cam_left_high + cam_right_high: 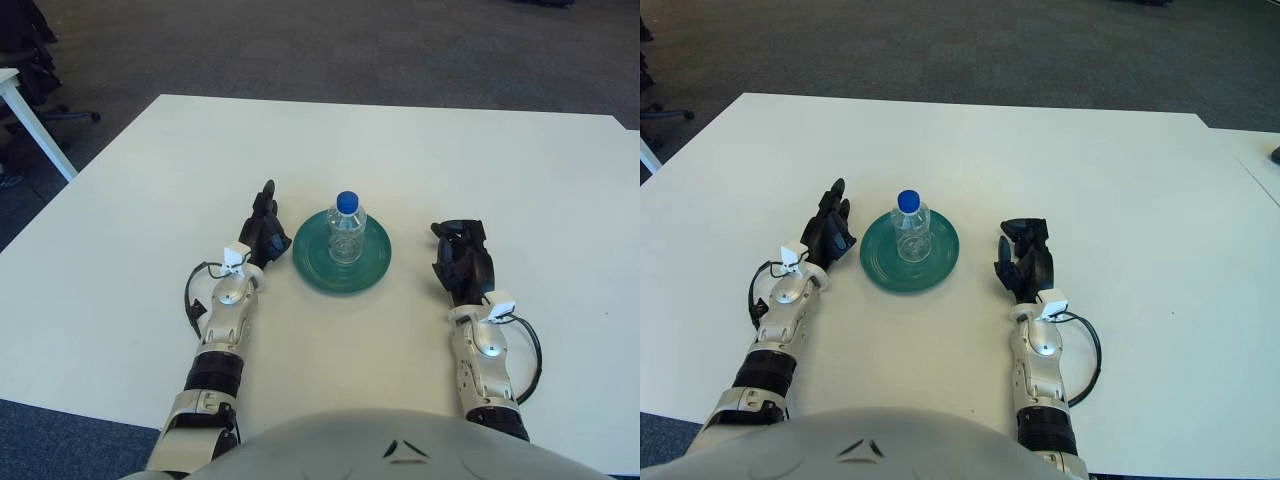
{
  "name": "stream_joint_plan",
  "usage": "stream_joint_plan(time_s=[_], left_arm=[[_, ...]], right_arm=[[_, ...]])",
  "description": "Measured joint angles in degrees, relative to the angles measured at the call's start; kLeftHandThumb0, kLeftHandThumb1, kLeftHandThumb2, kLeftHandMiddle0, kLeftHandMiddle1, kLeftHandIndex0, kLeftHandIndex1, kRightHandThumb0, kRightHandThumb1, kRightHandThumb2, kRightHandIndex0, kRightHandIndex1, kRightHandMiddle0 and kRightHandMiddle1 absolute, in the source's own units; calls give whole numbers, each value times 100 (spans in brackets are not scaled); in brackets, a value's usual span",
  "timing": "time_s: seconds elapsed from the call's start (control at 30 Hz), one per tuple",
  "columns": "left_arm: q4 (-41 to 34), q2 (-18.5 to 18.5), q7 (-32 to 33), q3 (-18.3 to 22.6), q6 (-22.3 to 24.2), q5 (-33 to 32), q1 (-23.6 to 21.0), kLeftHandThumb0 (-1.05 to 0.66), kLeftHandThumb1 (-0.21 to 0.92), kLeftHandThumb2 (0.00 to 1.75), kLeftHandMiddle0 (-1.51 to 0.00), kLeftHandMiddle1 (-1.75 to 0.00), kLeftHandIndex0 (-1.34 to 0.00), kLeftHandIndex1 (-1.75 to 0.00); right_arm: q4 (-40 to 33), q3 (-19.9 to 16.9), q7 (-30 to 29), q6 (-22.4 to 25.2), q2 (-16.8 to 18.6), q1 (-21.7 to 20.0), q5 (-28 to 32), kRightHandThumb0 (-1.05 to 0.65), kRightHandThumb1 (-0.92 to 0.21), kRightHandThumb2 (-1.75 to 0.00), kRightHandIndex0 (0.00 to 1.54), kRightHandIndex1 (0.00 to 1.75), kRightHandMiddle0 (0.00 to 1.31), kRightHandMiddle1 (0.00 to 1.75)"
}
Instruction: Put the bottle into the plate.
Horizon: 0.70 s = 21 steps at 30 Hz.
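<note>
Left eye view: the bottle (pixel 346 227) stood upright at the middle of the green plate (pixel 318 261) on the white surface (pixel 140 190). The left hand (pixel 264 232) lay just left of the plate, fingers extended, holding nothing.

Right eye view: the right hand (pixel 1025 262) showed right of the plate, apart from it, fingers loosely bent and empty.

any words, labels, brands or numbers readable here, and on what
None can be read.
The bottle, standing upright on the green plate, is clear with a blue cap and shows no legible label.
The small white tags at the wrists of the left hand and right hand show no readable print.
</note>
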Motion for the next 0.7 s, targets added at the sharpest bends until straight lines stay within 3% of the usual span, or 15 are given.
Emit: stream_joint_plan(time_s=[0.47,0.7], left_arm=[[556,-88,7,-134,-1417,213,-3,-101,92,118,-7,-1,0,-26],[738,-122,7,-131,-2374,186,24,-101,92,119,-6,0,0,-28]], right_arm=[[-173,-124,19,82,-169,153,20,-35,-92,-53,52,97,19,175],[-136,-314,19,138,-418,39,48,-35,-92,-53,52,98,19,175]])
